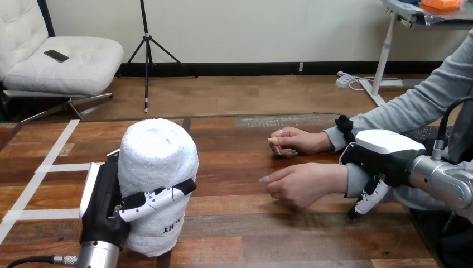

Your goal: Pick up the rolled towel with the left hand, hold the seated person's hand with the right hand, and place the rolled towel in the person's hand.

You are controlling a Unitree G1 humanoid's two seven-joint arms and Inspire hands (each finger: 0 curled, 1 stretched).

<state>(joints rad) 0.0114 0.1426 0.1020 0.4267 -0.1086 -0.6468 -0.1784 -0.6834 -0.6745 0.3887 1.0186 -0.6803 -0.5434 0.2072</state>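
The left hand (103, 206) grips an upright rolled towel (159, 159), fingers curled round it, at the near left of the table (279, 240). The right hand (385, 153) clasps the wrist of the person's nearer hand (304, 184). The person's farther hand (295, 139) rests just behind.

1 rolled towel (159, 167), lower left. 2 robot hands: left hand (109, 209), right hand (382, 156). 2 of person's, centre right: person's upper hand (298, 139), person's lower hand (304, 185). 1 table (251, 237).

Head cam, facing fwd and down across table (251, 223) (near edge close), left hand (103, 204) nearest lens.

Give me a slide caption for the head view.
Left hand grips the rolled towel; right hand at the person's nearer wrist.
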